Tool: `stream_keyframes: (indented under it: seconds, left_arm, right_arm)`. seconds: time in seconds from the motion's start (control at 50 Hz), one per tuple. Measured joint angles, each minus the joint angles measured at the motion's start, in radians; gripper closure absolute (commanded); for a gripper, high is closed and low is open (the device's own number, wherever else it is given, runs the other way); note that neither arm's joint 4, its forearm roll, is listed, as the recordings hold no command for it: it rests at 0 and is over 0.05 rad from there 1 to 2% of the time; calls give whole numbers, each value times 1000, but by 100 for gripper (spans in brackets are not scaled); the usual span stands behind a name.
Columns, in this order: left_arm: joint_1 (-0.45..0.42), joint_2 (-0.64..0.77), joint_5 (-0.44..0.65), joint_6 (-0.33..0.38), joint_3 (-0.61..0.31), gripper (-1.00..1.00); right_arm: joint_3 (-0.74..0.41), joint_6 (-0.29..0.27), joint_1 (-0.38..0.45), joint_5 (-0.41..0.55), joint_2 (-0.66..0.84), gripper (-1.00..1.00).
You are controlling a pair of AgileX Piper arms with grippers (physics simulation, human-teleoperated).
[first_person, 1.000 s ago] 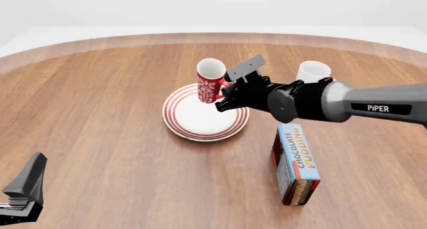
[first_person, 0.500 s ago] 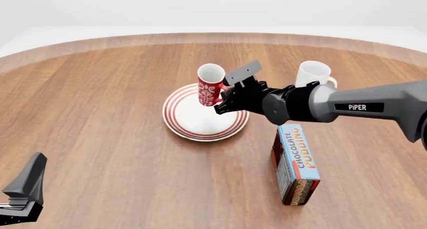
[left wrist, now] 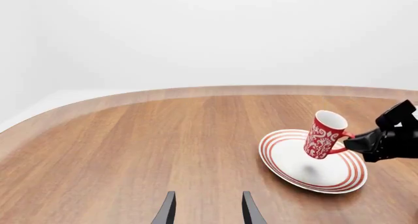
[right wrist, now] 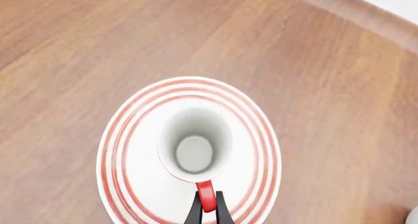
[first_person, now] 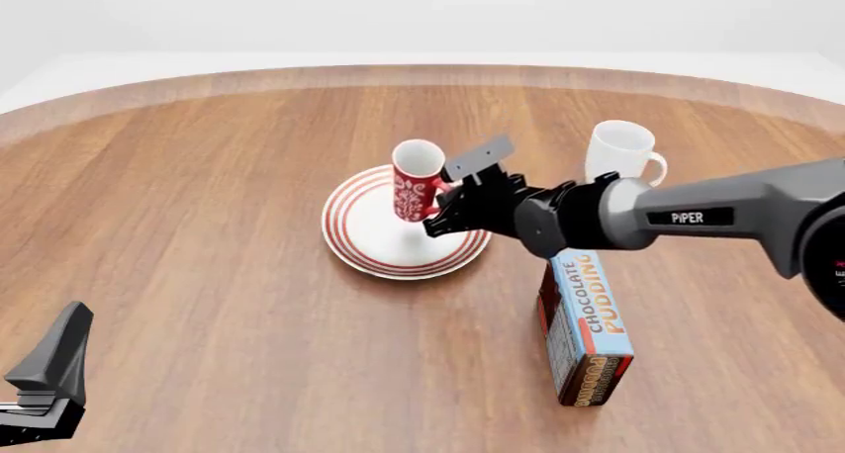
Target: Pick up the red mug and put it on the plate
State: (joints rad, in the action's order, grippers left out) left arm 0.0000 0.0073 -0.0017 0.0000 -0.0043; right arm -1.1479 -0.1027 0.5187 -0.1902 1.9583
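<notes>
My right claw (first_person: 446, 198) pinched on loop handle (right wrist: 205, 196) of red mug (first_person: 416, 181). Mug hangs tilted above plate (first_person: 356, 247), base over plate's middle, shadow beneath in left wrist view; not yet seated, I judge. Mug's long axis leans off vertical. Coming move: straight down. My left claw (left wrist: 205, 210) parted, holding nothing, well away over bench (first_person: 198, 226).
</notes>
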Motion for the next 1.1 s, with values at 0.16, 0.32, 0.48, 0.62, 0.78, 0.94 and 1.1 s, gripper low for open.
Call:
stream_keyframes:
  seconds: [0.16, 0.32, 0.48, 0.62, 0.78, 0.94, 1.1]
  left_arm:
    - [0, 0, 0, 0, 0, -100]
    - [0, 0, 0, 0, 0, -100]
    - [0, 0, 0, 0, 0, -100]
    - [0, 0, 0, 0, 0, -100]
    - [0, 0, 0, 0, 0, -100]
    - [0, 0, 0, 0, 0, -100]
    - [0, 0, 0, 0, 0, -100]
  right_arm:
    - [1, 5, 2, -5, 9, 100]
    - [1, 9, 5, -10, 18, 100]
    - [1, 11, 5, -11, 27, 100]
    - [0, 12, 4, -12, 33, 100]
    - [1, 10, 3, -18, 37, -100]
    - [7, 13, 9, -29, 41, -100]
    - [12, 18, 12, -32, 39, -100]
